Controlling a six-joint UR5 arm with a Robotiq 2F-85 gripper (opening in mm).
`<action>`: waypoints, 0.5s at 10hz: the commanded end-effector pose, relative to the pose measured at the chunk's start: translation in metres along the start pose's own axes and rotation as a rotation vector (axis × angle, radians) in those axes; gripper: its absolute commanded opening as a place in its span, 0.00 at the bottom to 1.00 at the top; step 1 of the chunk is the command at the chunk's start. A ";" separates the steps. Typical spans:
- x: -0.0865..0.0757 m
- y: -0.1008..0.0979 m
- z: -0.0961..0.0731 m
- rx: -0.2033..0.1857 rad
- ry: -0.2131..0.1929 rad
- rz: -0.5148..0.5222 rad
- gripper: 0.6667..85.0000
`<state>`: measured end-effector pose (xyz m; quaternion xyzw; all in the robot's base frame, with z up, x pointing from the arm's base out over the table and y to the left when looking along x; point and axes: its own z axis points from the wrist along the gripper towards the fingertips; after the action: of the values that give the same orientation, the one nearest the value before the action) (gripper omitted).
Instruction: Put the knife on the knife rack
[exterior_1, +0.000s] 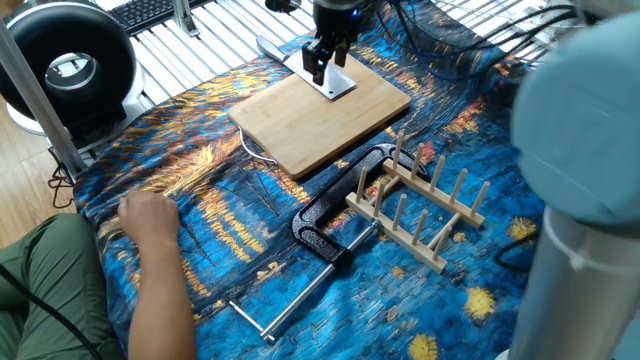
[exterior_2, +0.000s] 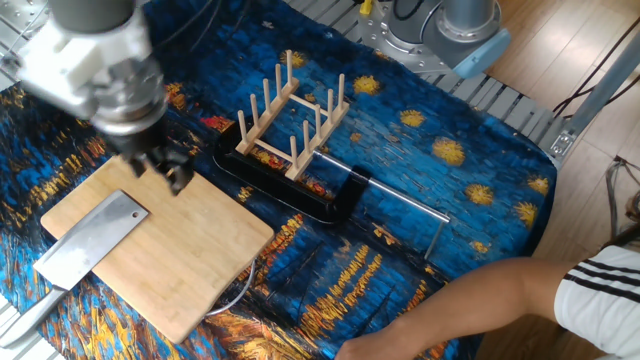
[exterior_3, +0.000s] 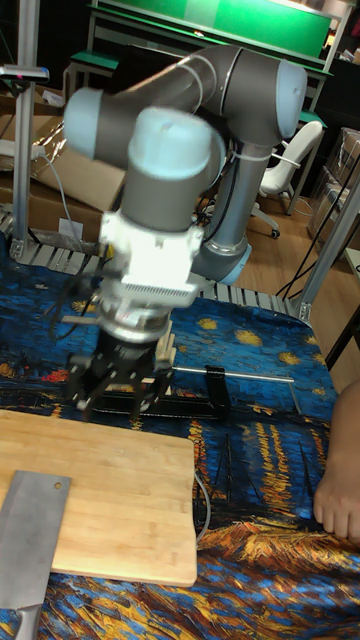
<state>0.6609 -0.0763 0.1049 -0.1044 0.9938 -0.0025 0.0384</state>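
Knife (exterior_2: 88, 245) lies flat on the cutting board (exterior_2: 190, 255), blade at the board's 9 o'clock corner in the other fixed view, handle running off the edge toward 7 o'clock. Rack (exterior_2: 290, 115) stands on the blue cloth (exterior_2: 420, 150) at the board's 2 o'clock, beside the black clamp (exterior_2: 300, 190), well apart from the knife.

Step in hand, as I judge it: reach for the knife. To do it well, bring the gripper (exterior_2: 165, 170) over toward 8 o'clock, line the jaws across the handle or the blade's spine, come down straight. The blade is thin and flat on wood, so a grip on the handle overhang looks safer than pinching the blade. Keep the knife level once lifted; the rack slots are narrow.

Arm pose: wrist points straight down, gripper above the board near its 12 o'clock edge, not touching the knife. Gripper released, fingers parted, nothing between them. In the tall fixed view the gripper (exterior_3: 115, 385) is motion-blurred above the board's far edge, knife (exterior_3: 30, 535) at 7 o'clock from it.

A person's hand (exterior_1: 150, 215) rests on the cloth, well clear.
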 end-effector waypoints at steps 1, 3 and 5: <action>-0.016 -0.018 0.035 0.006 -0.001 -0.015 0.72; -0.016 -0.021 0.038 0.014 -0.004 -0.020 0.72; -0.015 -0.019 0.035 0.007 -0.005 -0.012 0.72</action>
<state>0.6791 -0.0903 0.0752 -0.1132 0.9928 -0.0103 0.0389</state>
